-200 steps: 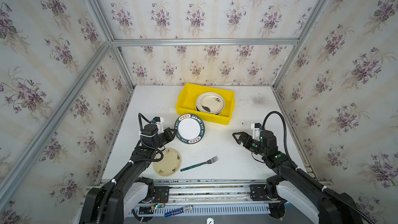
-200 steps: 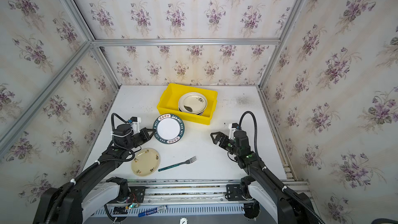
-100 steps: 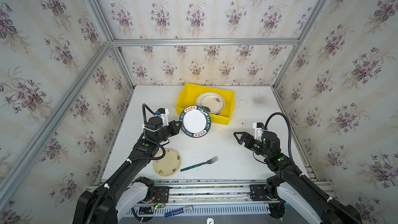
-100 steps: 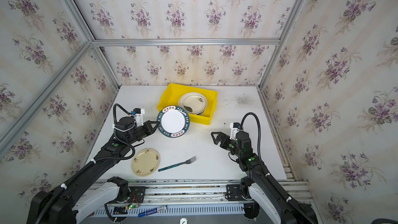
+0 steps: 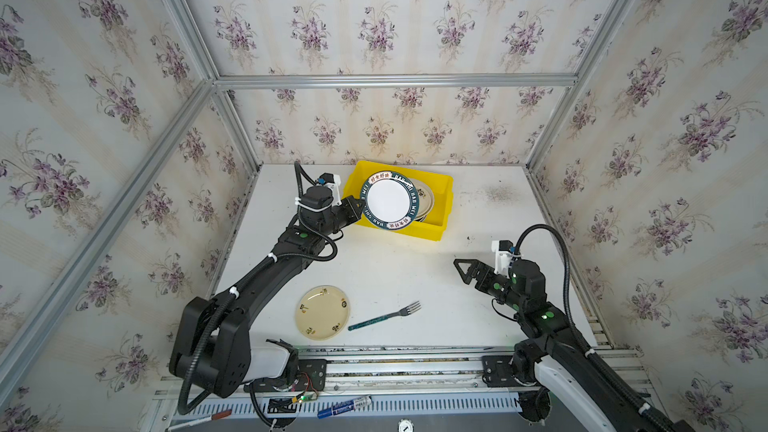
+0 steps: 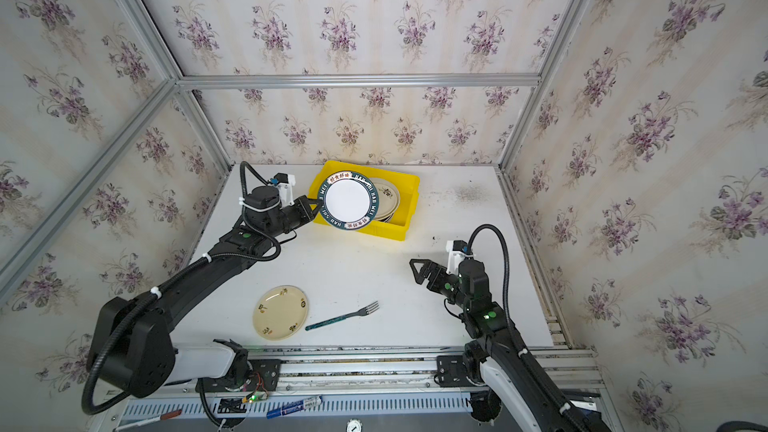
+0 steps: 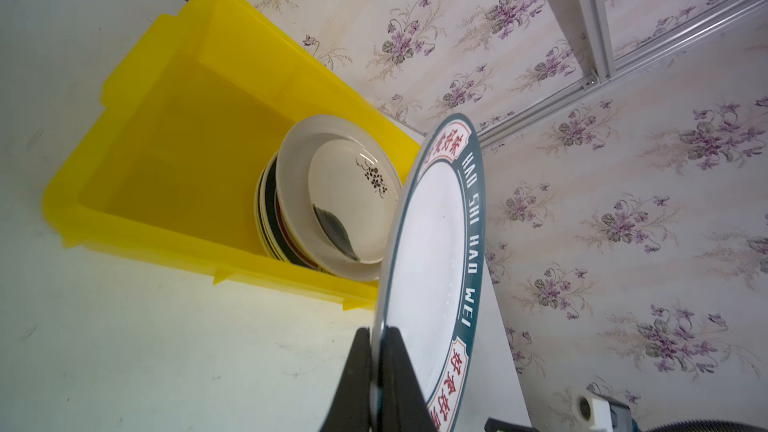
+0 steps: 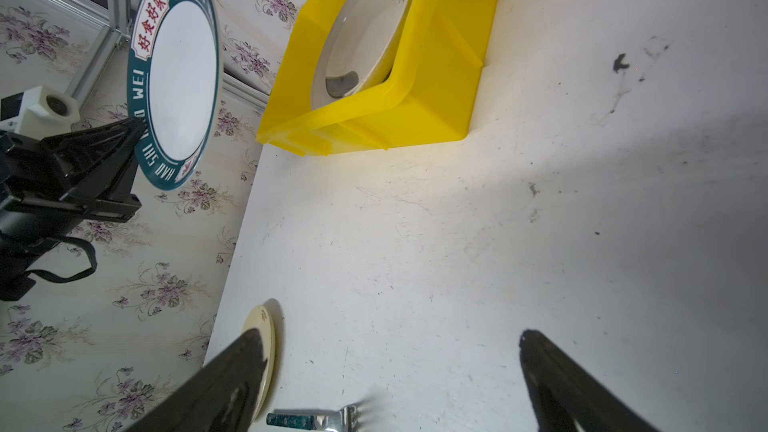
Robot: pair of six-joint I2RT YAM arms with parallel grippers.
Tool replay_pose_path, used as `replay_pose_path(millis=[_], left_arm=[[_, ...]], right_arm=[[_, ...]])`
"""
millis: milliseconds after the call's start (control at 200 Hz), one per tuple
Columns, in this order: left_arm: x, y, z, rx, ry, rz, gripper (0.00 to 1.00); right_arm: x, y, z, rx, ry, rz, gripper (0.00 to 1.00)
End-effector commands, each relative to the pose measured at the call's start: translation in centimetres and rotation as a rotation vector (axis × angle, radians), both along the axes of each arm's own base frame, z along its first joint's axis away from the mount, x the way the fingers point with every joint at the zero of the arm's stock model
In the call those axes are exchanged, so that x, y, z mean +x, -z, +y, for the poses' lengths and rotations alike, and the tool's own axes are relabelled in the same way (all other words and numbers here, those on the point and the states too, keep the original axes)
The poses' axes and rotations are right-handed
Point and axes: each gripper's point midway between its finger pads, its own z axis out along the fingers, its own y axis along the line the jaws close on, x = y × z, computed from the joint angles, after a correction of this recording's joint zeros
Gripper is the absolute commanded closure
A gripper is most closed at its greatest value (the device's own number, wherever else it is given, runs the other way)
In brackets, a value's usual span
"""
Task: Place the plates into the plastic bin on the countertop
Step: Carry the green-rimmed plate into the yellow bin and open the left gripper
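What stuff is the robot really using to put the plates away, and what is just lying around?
For the job:
- teal-rimmed plate, held in the left pincer
- cream plate on the countertop
- stacked plates in the yellow bin

Just lying about:
- fork
- blue marker

At twelve o'clock on the white, faintly speckled countertop (image 5: 374, 268), a yellow plastic bin (image 5: 432, 231); inside, toward its three o'clock end, a stack of plates (image 5: 426, 197), cream one topmost. By the bin's nine o'clock end, raised and tilted, held by its rim, a white teal-rimmed plate (image 5: 390, 200). At seven o'clock, flat, a cream plate (image 5: 322, 312) with small motifs.
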Motion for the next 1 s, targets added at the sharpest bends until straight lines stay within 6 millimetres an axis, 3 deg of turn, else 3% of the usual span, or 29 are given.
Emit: replay_pose_path(millis=[0,180,370,805,835,860,925,995], left_arm=[[2.3,-1.8,-1.3,-0.017,0.015,-0.06,1.0],[5.8,-0.2,-3.6,0.022,0.049,-0.029,1.0],[8.9,2.7,-4.5,0.084,0.045,0.03,1.0],[11.0,7.5,-6.3,0.225,0.059,0.11,0.99],[11.1,7.7,-6.5,0.226,0.066,0.115,0.96],[11.1,7.8,-6.6,0.229,0.07,0.118,0.88],[11.2,7.6,-6.9,0.248,0.083,0.113,0.52],[11.0,6.7,-7.1,0.282,0.093,0.079,0.42]], right_arm=[[-0.6,0.2,-0.5,-0.029,0.008,-0.001,0.02],[-1.6,0.7,-1.1,-0.026,0.033,0.006,0.02],[-2.4,0.8,-1.5,-0.023,0.045,-0.007,0.01],[-2.4,1.4,-1.6,-0.042,0.039,-0.01,0.01],[-2.4,1.4,-1.5,-0.042,0.037,-0.011,0.01],[-2.4,1.5,-1.5,-0.044,0.034,-0.008,0.01],[-2.5,1.3,-1.5,-0.044,0.029,-0.011,0.01],[-2.5,1.5,-1.5,-0.047,0.03,-0.006,0.01]])
